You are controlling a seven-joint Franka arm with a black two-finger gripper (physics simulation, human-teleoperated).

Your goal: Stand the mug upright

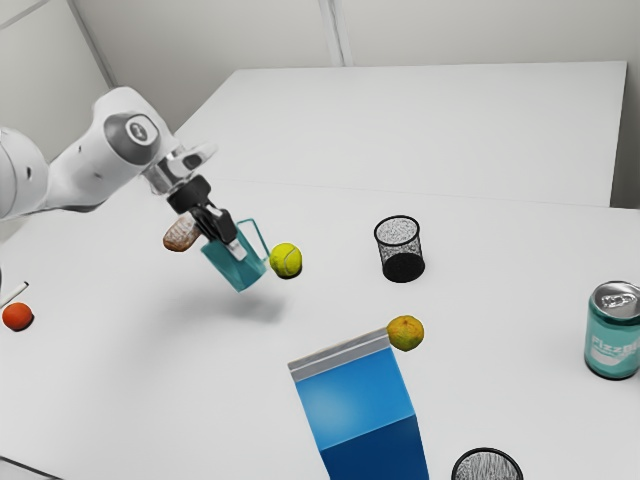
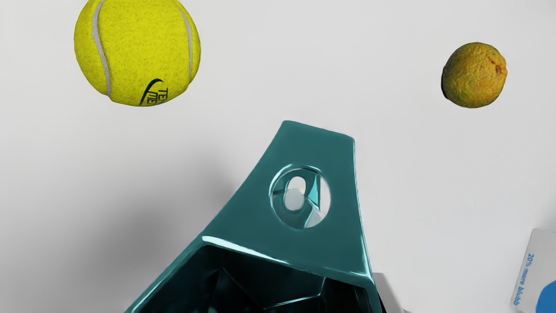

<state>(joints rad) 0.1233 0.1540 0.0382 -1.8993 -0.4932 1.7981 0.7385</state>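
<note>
The teal mug (image 1: 232, 268) hangs tilted above the table in the exterior view, its shadow on the surface beneath it. My gripper (image 1: 236, 247) is shut on the mug near its upper end, and the handle (image 1: 254, 238) sticks out beside the tennis ball. In the wrist view the mug's handle (image 2: 256, 213) points away from my hand, and its dark opening faces the camera. One fingertip of the gripper (image 2: 278, 300) peeks out beside the mug wall; the mug hides the other.
A tennis ball (image 1: 286, 260) lies close by the mug, and a brown item (image 1: 181, 235) is behind the gripper. Farther off stand a mesh cup (image 1: 400, 250), a yellow-orange fruit (image 1: 406, 333), a blue box (image 1: 365, 410) and a can (image 1: 613, 332). An orange ball (image 1: 18, 317) lies at the exterior view's left.
</note>
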